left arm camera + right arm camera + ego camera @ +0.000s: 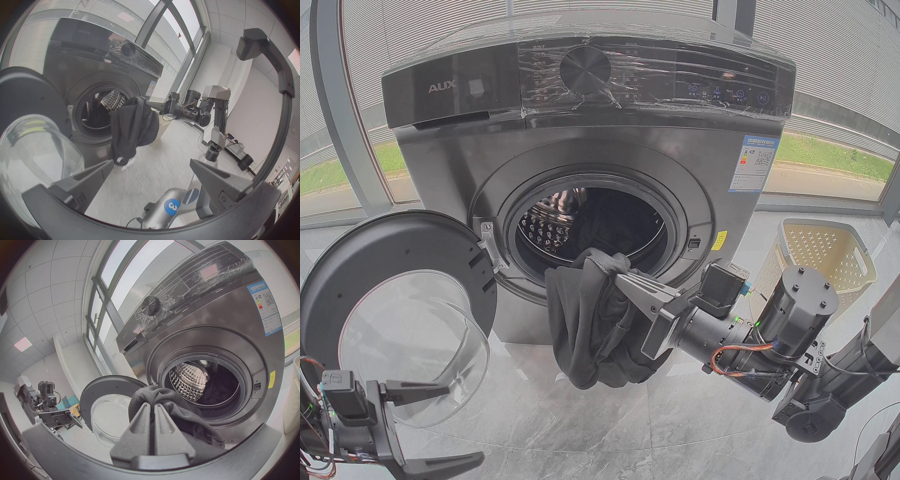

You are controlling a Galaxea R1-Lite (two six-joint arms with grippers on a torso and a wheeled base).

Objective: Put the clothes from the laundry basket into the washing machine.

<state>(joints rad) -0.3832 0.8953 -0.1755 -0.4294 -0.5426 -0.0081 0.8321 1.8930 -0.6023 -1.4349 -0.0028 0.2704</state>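
A dark grey washing machine [587,156] stands ahead with its round door [394,300] swung open to the left. My right gripper [622,278] is shut on a black garment [587,325] that hangs in front of the drum opening's lower rim. More dark cloth lies inside the drum [612,222]. In the right wrist view the closed fingers [153,415] pinch the black garment [175,410] just before the drum [203,383]. My left gripper [428,425] stands open low at the left, below the door, holding nothing. The left wrist view shows the hanging garment [131,128] and its own gripper [150,170].
A cream perforated laundry basket [825,256] stands on the floor right of the machine, behind my right arm. The grey tiled floor [600,425] lies before the machine. The open door's glass bowl [415,344] juts out near my left gripper.
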